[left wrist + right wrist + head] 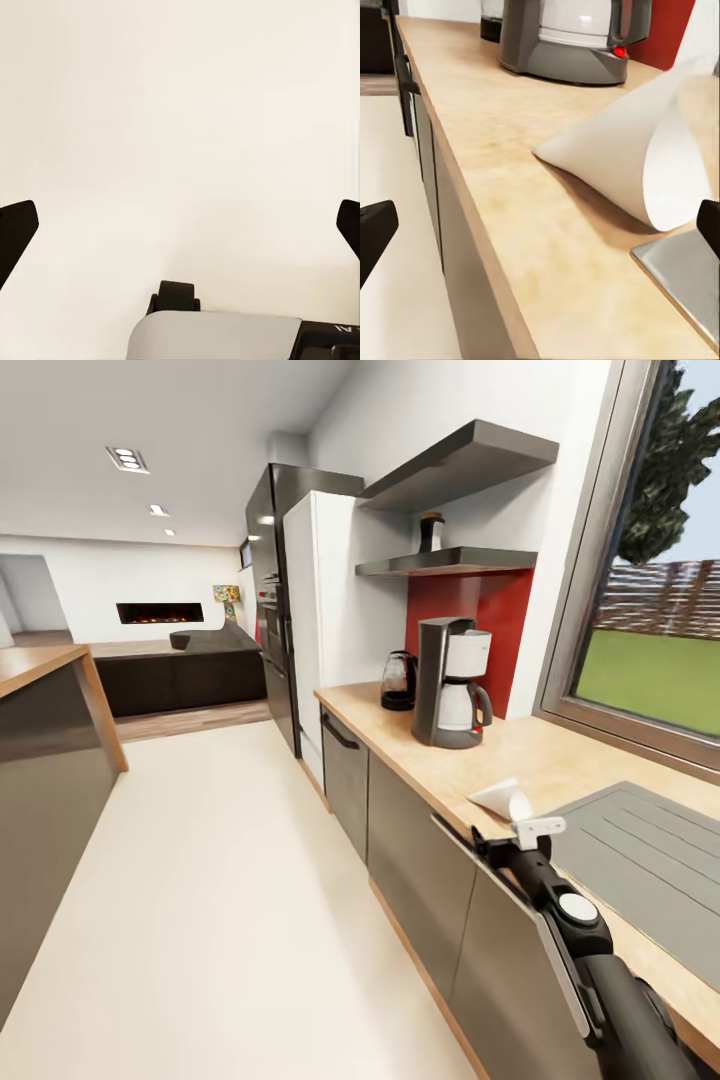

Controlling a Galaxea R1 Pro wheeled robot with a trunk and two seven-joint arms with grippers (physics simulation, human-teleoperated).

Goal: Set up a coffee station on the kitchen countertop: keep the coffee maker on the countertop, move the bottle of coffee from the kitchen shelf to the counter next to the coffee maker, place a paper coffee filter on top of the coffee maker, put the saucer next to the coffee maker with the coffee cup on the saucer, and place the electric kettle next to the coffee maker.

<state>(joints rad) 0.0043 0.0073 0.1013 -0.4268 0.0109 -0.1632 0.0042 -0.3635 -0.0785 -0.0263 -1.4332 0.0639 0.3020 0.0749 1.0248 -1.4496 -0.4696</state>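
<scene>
White paper coffee filter (630,161) lies on the countertop (560,760) by the sink | right tool (528,830) wide open, holding nothing, lined up to grab it | left tool (180,225) wide open, holding nothing, over the floor

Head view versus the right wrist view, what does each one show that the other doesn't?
Head view alone: the bottle of coffee on the kitchen shelf, the fridge, the window and the right arm.

Right wrist view alone: the right gripper's dark fingertips spread wide.

Both: the paper coffee filter lying on the kitchen countertop, the coffee maker, the electric kettle and the sink's steel edge.
</scene>
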